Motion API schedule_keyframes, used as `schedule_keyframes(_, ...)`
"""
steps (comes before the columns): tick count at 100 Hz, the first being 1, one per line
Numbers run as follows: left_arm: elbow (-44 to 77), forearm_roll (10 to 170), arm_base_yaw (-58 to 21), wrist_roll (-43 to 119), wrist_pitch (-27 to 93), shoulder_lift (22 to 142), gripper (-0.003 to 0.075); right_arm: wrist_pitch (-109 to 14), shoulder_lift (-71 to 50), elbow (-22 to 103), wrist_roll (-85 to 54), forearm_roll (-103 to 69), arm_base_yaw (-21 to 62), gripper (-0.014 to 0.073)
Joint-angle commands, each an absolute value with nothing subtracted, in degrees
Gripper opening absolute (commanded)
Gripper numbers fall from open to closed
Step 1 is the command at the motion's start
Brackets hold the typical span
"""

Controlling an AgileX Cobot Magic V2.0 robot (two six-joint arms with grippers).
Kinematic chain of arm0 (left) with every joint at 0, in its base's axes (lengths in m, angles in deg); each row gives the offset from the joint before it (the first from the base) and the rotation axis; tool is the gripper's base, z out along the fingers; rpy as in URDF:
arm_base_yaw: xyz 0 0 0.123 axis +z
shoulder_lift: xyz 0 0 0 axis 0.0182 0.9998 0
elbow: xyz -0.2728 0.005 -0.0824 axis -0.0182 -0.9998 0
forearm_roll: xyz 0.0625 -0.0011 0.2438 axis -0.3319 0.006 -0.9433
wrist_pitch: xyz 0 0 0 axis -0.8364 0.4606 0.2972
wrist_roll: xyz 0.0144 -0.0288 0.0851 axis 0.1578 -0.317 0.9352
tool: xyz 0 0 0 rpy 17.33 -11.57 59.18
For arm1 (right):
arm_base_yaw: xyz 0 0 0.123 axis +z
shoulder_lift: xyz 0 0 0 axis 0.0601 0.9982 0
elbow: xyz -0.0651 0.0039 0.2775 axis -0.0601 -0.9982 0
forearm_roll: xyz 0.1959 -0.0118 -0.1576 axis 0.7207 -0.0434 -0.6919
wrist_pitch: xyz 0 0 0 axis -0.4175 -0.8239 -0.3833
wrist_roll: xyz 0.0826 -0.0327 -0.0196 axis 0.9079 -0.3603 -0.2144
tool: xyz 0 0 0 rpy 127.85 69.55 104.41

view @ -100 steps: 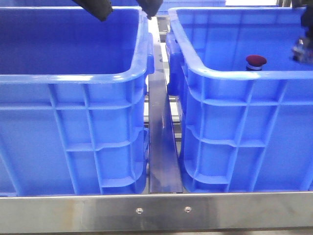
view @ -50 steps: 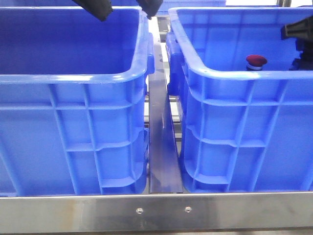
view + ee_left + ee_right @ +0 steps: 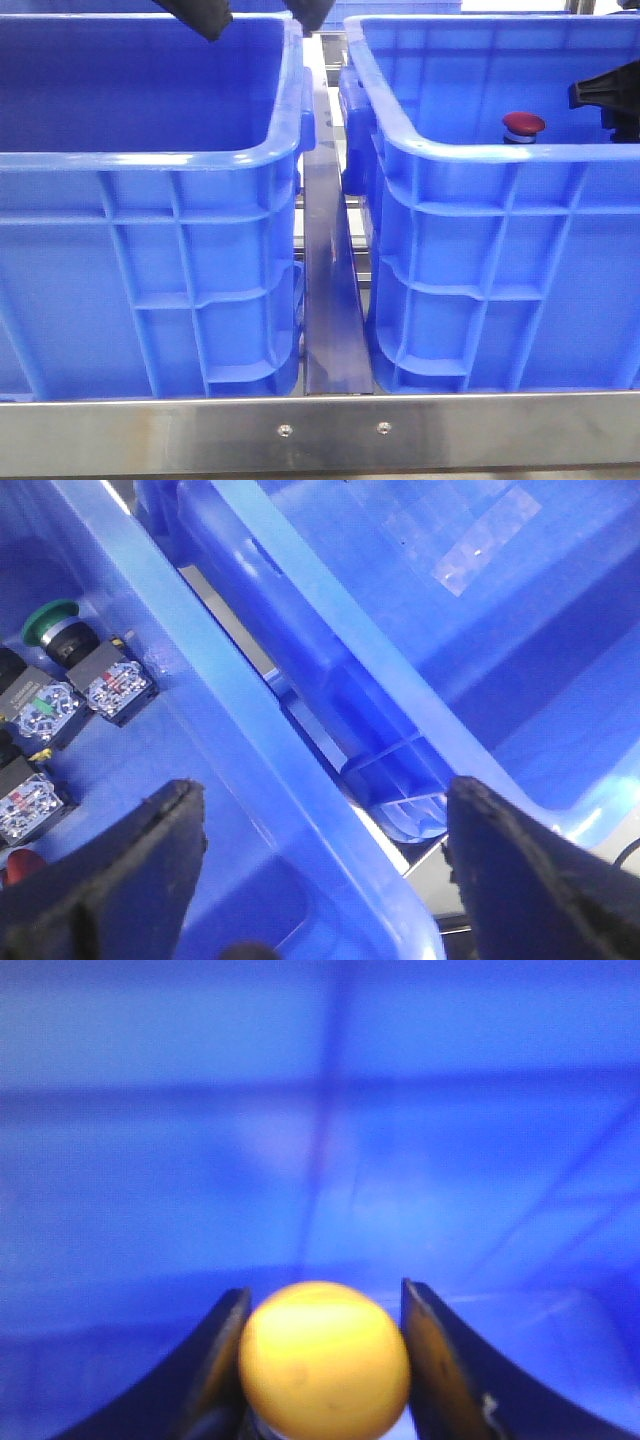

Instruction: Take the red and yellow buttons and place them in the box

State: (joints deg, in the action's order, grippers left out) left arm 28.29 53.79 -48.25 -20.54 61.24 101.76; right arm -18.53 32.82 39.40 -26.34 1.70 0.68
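**Yellow button gripped inside right crate; red button resting there**

Two blue crates stand side by side on a steel frame [image 3: 330, 430], separated by a narrow metal strip [image 3: 328, 290]. The right crate [image 3: 480, 290] holds the red button [image 3: 523, 124], seen just above the near rim, toward the right half of that wall. The right gripper [image 3: 322, 1360] is down inside this crate (only a dark part of it shows at the front view's right edge), and its two fingers [image 3: 215, 1370] are clenched on either side of the yellow button [image 3: 324, 1358], whose domed cap fills the gap between them. Behind it is only blurred blue wall.

The left crate [image 3: 150, 290] shows no contents from the front, its floor being hidden by the near wall. The left wrist camera, however, shows a green button [image 3: 52, 625] and several switch blocks [image 3: 118, 688] lying on a crate floor beside a thick rim.

The left gripper [image 3: 320, 880] hangs above the adjoining rims with its jaws released and spread wide, nothing between them. The gap between the two crates is slim, with the metal frame visible below.
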Motion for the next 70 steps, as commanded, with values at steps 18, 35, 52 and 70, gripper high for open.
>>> schedule_keyframes(18,29.91,53.66,-48.66,-20.72,57.28,100.07,0.0482,-18.29,30.63,41.02,-26.63,1.36,0.34,0.0502)
schedule_keyframes(35,29.91,53.66,-48.66,-20.72,57.28,100.07,0.0482,-18.67,30.28,41.02,-26.63,1.36,0.34,0.0510)
schedule_keyframes(52,29.91,53.66,-48.66,-20.72,57.28,100.07,0.0482,-18.82,27.74,41.02,-26.63,1.36,0.34,0.0510)
schedule_keyframes(70,29.91,53.66,-48.66,-20.72,57.28,100.07,0.0482,-20.74,22.50,40.75,-26.63,1.36,0.34,0.0510)
